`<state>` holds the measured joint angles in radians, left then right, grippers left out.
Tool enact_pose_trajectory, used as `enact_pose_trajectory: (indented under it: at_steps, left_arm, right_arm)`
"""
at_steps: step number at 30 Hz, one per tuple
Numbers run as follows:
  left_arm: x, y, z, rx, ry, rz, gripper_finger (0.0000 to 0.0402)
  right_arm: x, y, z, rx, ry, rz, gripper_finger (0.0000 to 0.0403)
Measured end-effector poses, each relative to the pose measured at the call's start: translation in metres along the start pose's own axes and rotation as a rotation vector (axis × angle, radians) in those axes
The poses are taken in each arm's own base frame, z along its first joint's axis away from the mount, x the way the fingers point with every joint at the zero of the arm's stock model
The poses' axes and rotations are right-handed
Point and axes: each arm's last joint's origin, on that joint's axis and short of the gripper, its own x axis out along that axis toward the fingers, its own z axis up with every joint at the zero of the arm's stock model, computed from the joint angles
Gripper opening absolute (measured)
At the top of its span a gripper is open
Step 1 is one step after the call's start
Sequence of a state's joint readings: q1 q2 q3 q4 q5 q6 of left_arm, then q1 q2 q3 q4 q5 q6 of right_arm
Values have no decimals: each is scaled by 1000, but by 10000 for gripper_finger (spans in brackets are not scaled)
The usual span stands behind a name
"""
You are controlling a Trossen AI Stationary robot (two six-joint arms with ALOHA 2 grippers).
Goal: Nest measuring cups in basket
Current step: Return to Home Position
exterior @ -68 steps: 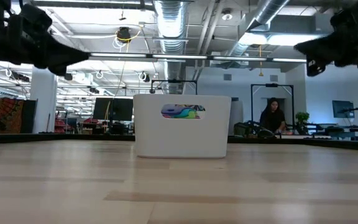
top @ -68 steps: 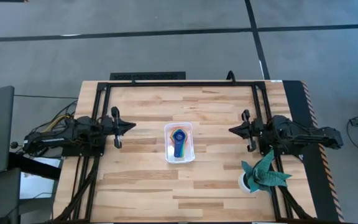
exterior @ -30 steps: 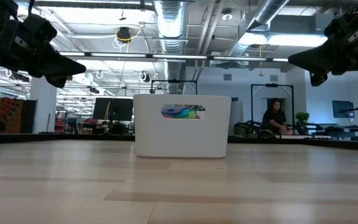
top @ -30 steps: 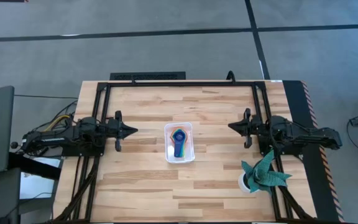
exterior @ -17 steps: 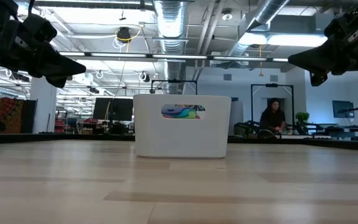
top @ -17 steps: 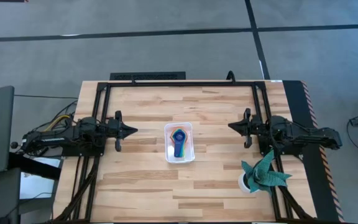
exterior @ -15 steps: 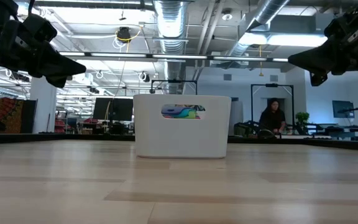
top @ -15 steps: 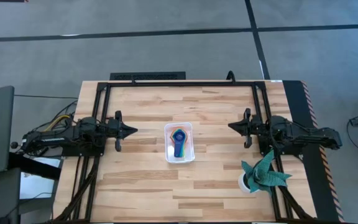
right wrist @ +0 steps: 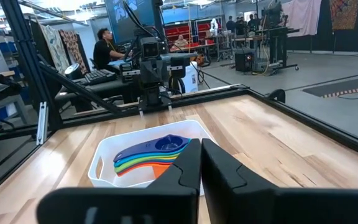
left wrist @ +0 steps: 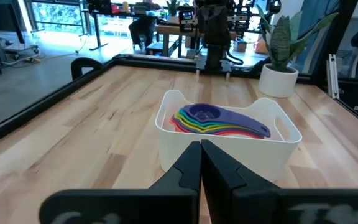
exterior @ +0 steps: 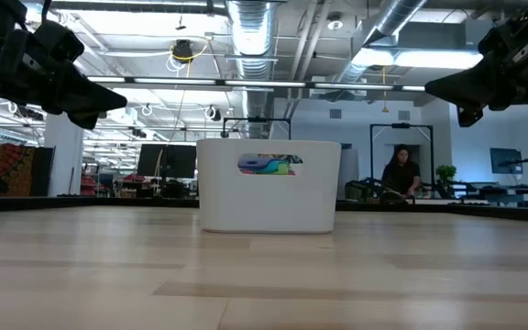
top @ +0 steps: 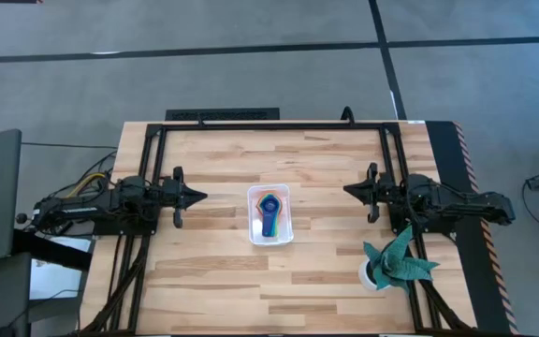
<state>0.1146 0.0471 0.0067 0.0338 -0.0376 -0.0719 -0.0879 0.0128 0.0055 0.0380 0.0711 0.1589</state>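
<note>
Standing back from the table (top: pixel 213 276), I see little left to spoil: both arms are on their own sides, well apart from the work. The left gripper (top: pixel 200 196) hangs over the boards on its side, fingers pressed together on nothing. The right gripper (top: pixel 347 194) mirrors it, likewise closed and empty. The likeliest trouble, to my mind, is the right arm swinging wide as it folds home and clipping the teal paper plant (top: pixel 398 260), which stands just beside it near the table's edge. The white basket (top: pixel 250 225) sits mid-table between the two grippers, touching neither, so only a low, careless sweep would nudge it. Inside lie the measuring cups (top: pixel 269 217), nested with the dark blue one on top — a knock to the basket could tip the stack askew.
</note>
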Motion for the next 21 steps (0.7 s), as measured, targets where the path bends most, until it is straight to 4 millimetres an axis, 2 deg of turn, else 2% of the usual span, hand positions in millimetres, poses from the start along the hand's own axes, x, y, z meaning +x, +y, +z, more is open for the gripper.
enact_pose_trajectory:
  at_steps: [11, 21]
  left_arm:
    - [0, 0, 0, 0, 0, -1, 0]
    - [0, 0, 0, 0, 0, -1, 0]
  right_arm:
    - [0, 0, 0, 0, 0, 0, 27]
    - [0, 0, 0, 0, 0, 0, 38]
